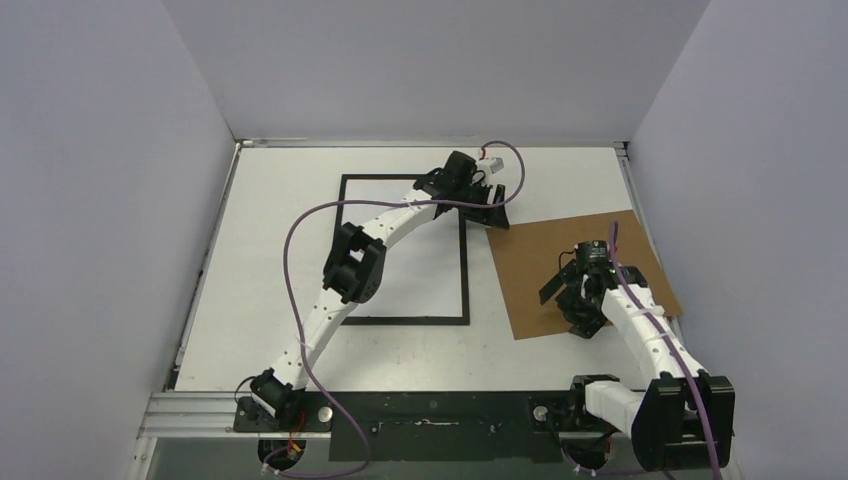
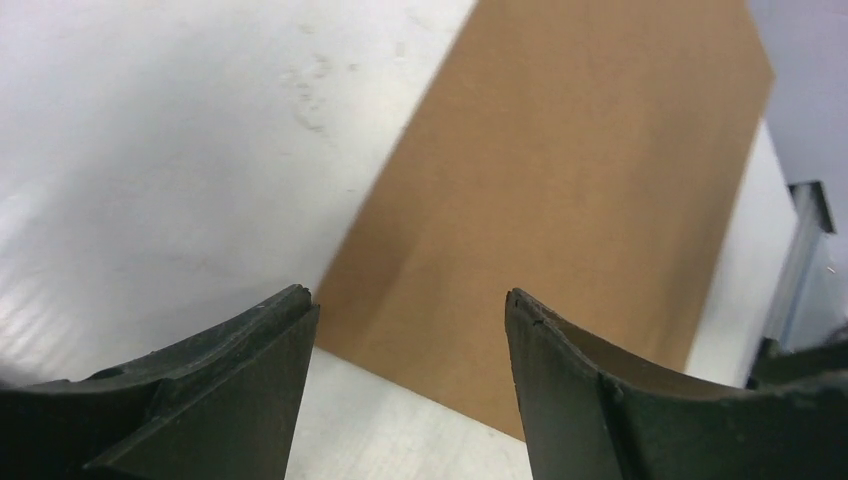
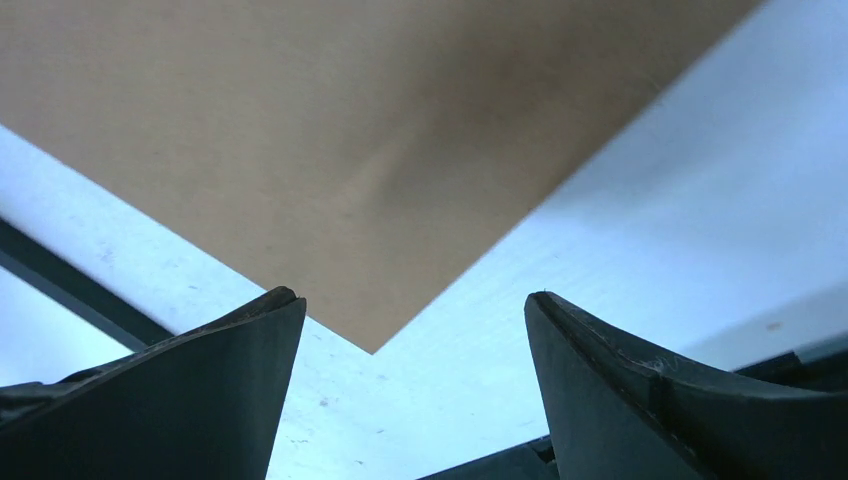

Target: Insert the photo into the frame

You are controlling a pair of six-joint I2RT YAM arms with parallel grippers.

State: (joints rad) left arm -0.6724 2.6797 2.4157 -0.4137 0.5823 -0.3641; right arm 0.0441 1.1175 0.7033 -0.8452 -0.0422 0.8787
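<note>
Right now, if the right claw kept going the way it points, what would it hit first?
Probably the brown cardboard sheet: the right gripper, open and empty, aims at its corner lying on the white table. Depth is unclear, so it might touch bare table just beside that corner.

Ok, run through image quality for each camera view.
Top external: evenly lit, sharp, the thin black rectangular frame crisp. Left wrist: the flat brown cardboard sheet is soft, white tabletop glaring. Right wrist: tabletop tinted blue, a dim shadow smudge on the cardboard.
</note>
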